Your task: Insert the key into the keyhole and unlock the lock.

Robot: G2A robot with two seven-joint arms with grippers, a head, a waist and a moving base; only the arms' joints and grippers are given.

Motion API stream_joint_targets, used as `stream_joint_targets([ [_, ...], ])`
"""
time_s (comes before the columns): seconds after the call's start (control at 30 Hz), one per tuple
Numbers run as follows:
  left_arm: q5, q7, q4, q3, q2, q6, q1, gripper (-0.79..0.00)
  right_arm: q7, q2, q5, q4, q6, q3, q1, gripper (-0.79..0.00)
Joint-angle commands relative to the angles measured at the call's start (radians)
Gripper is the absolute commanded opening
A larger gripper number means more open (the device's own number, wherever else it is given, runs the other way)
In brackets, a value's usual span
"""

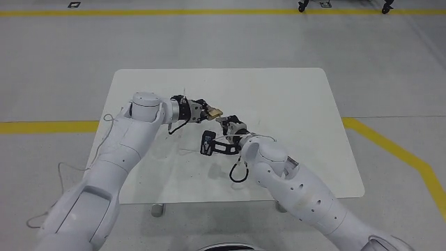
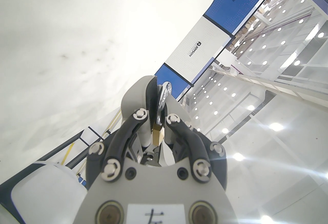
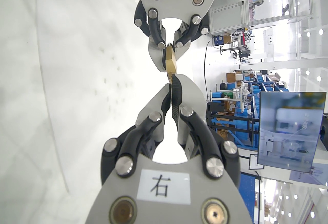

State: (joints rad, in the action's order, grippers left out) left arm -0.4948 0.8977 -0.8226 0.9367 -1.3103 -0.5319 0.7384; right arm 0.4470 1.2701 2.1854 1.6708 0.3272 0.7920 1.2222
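top view. table (image 1: 300, 97): white, rounded corners. left gripper (image 1: 203, 111) and right gripper (image 1: 227, 120) meet nose to nose over its middle. the brass lock (image 1: 215, 112) sits between them, seemingly lifted off the surface. judged reason: held aloft so neither wrist fouls the tabletop while the parts are lined up. the table edges lie well apart from the meeting point on every side, with open room all round.

left wrist view. the left gripper's fingers (image 2: 137, 99) pinch the lock (image 2: 157, 135), whose brass body sits deep between them. a silver metal part (image 2: 164, 92) stands beyond the brass; shackle or key head, cannot tell which.

right wrist view. the right gripper (image 3: 171, 86) has its fingers pressed together, tips touching the free end of the lock (image 3: 170, 63). what the pads grip is hidden; judged to be the key, presented end-on to the keyhole. the lock juts past the left fingertips, which leaves that end open for entry. the two grippers stand in one line with little slack between them. the tabletop lies to one side only, so turning room for the right wrist looks free.
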Motion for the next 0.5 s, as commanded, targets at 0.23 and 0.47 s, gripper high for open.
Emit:
stream_joint_targets([
  [0.23,0.005,-0.01,-0.046,0.014,0.01,-0.019,0.022,-0.785,0.013,0.015,0.008,-0.016,0.006,-0.011,-0.01,-0.785],
  [0.47,0.008,-0.008,-0.073,0.018,0.014,-0.021,0.034,-0.785,0.007,0.022,0.01,-0.023,0.009,-0.01,-0.012,-0.785],
])
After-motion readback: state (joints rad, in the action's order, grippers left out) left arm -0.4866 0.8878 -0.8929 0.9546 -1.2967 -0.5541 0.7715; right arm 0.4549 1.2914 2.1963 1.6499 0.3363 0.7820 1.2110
